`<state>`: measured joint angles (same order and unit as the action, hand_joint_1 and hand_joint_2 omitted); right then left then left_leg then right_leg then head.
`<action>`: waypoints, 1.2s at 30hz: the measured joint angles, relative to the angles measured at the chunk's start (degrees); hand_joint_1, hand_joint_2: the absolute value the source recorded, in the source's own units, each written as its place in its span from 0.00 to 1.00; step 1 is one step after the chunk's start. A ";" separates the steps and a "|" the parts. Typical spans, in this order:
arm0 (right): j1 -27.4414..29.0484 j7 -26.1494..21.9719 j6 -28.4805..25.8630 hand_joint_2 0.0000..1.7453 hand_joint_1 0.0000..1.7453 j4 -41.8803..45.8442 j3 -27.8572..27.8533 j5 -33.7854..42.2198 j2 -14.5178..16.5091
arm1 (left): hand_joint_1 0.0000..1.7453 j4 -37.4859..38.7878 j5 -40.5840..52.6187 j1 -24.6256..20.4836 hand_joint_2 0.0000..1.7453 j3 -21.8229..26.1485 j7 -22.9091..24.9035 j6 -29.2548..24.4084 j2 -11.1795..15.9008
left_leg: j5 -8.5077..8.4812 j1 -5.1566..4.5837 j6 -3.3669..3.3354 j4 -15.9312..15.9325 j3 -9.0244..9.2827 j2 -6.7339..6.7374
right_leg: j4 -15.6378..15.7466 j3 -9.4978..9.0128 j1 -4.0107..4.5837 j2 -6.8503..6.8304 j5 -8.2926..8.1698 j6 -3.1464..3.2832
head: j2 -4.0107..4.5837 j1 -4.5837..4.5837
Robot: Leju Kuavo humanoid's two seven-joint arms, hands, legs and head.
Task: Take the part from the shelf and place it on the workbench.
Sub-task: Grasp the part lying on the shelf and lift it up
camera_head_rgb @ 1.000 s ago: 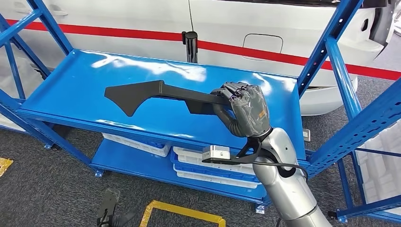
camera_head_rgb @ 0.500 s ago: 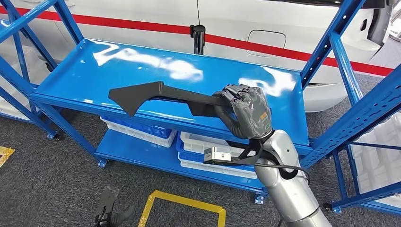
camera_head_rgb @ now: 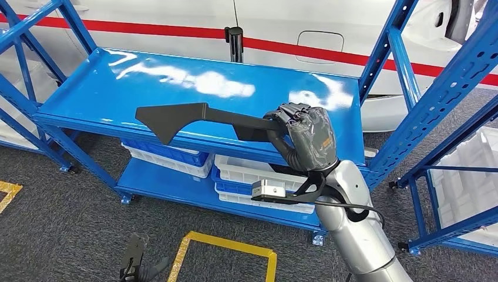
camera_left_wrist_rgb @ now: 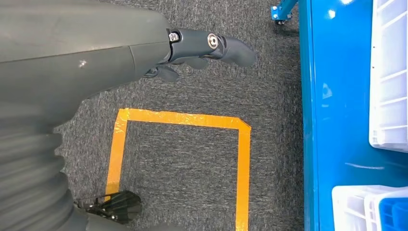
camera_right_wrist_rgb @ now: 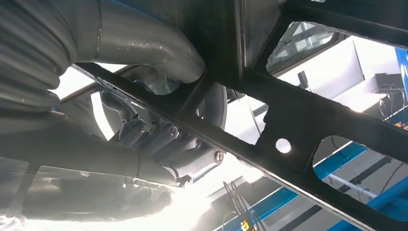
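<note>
Head view: right hand (camera_head_rgb: pixel 305 138) clamped on the black part (camera_head_rgb: pixel 194 116), which extends leftward from it above the blue shelf (camera_head_rgb: pixel 88 94). Left hand (camera_left_wrist_rgb: pixel 202 45) hangs, fingers apart. Carrying step; next, likely turning toward the workbench.

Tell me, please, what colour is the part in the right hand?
Black; the part shows best in the head view.

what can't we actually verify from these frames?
- Head view: the fingers of the right hand wrapped around the black part are hidden by the back of the hand.
- Head view: whether the part's far end clears the shelf cannot be told.
- Right wrist view: glare washes out the background behind the part.
- Left wrist view: the left hand has its fingers partly hidden by its cover.
- The white bins are cut off by the shelf edge; contents unseen.
</note>
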<state>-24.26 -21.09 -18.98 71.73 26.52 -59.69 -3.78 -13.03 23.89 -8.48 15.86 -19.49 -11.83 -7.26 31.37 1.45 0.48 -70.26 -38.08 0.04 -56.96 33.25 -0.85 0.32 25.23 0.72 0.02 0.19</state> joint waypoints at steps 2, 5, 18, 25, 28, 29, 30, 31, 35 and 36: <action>-0.66 0.13 -0.05 1.00 0.95 0.00 -0.29 0.05 -0.01 | 0.00 -0.01 -0.02 -0.12 1.00 0.01 0.04 -0.02 0.00 | -2.55 -0.11 -0.53 8.15 5.15 -0.07 | -0.15 0.25 0.20 0.03 -0.26 -0.27 | 0.01 0.01; -1.74 0.14 -0.34 1.00 0.95 -0.14 -0.76 0.45 0.03 | 0.00 -0.03 -0.01 -0.27 1.00 0.01 0.01 -0.15 -0.06 | -3.28 -0.69 -1.18 12.62 7.52 -0.21 | -0.18 0.70 0.37 -0.01 -0.92 -1.29 | 0.00 0.00; -1.32 0.63 -1.35 1.00 0.95 -0.03 -2.63 -0.03 0.35 | 0.00 -0.15 0.72 -0.73 1.00 0.25 0.48 -0.17 -0.61 | -7.57 -0.79 -2.60 13.63 3.67 0.39 | -1.80 -3.06 0.17 -0.25 3.71 -3.20 | -0.01 0.71; -1.35 0.65 -1.30 1.00 0.95 0.19 -2.97 -0.18 0.89 | 0.00 -0.15 0.86 -0.83 1.00 0.25 0.52 -0.21 -0.71 | -3.44 -0.63 -0.59 7.87 0.66 0.05 | 0.85 -2.90 -0.61 -0.33 1.53 -0.42 | -0.01 0.53; -1.23 0.65 -1.23 1.00 0.95 0.18 -3.03 -0.49 1.18 | 0.00 -0.15 1.14 -0.80 1.00 0.25 0.60 -0.26 -0.70 | 2.31 -0.40 0.07 -2.79 -2.68 -0.03 | 0.61 -1.34 -0.30 -0.40 0.52 0.20 | 0.00 0.43; -1.19 0.65 -1.20 1.00 0.95 0.18 -3.05 -0.58 1.22 | 0.00 -0.15 1.19 -0.80 1.00 0.25 0.63 -0.28 -0.71 | 2.32 -0.28 0.20 -3.68 -2.41 -0.02 | 0.40 -0.83 -0.26 -0.41 0.28 0.10 | 0.00 0.42; -1.16 0.65 -1.16 1.00 0.95 0.18 -3.10 -0.67 1.25 | 0.00 -0.16 1.22 -0.82 1.00 0.25 0.64 -0.30 -0.71 | 1.32 -0.14 0.27 -2.28 -0.98 0.00 | 0.10 -0.35 -0.27 -0.40 0.12 -0.03 | 0.00 0.42; -1.16 0.65 -1.11 1.00 0.95 0.19 -3.18 -0.77 1.28 | 0.00 -0.19 1.27 -0.86 1.00 0.25 0.65 -0.33 -0.71 | -0.24 0.00 0.27 1.09 1.44 0.01 | -0.30 0.09 -0.30 -0.39 0.03 -0.17 | 0.00 0.40; -1.20 0.62 -0.90 1.00 0.95 0.46 -3.52 -0.98 1.60 | 0.00 -0.39 1.39 -1.08 1.00 0.23 0.65 -0.44 -0.70 | -2.27 -0.24 -0.42 11.58 7.59 -0.26 | -1.30 1.54 0.04 -0.38 -0.77 -1.44 | -0.01 0.48; -1.19 0.61 -0.81 1.00 0.95 0.51 -3.54 -1.01 1.67 | 0.00 -0.39 1.41 -1.08 1.00 0.25 0.65 -0.46 -0.70 | -2.64 -0.49 -0.80 11.70 7.36 -0.27 | -1.24 1.69 0.09 -0.38 -1.15 -1.99 | -0.01 0.50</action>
<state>-25.45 -20.48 -19.79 72.25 22.98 -60.70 -2.11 -13.42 25.30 -9.55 16.10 -18.84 -12.29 -7.96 28.73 0.96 -0.32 -58.56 -30.72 -0.24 -58.20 34.94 -0.76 -0.06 24.08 -1.27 0.01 0.68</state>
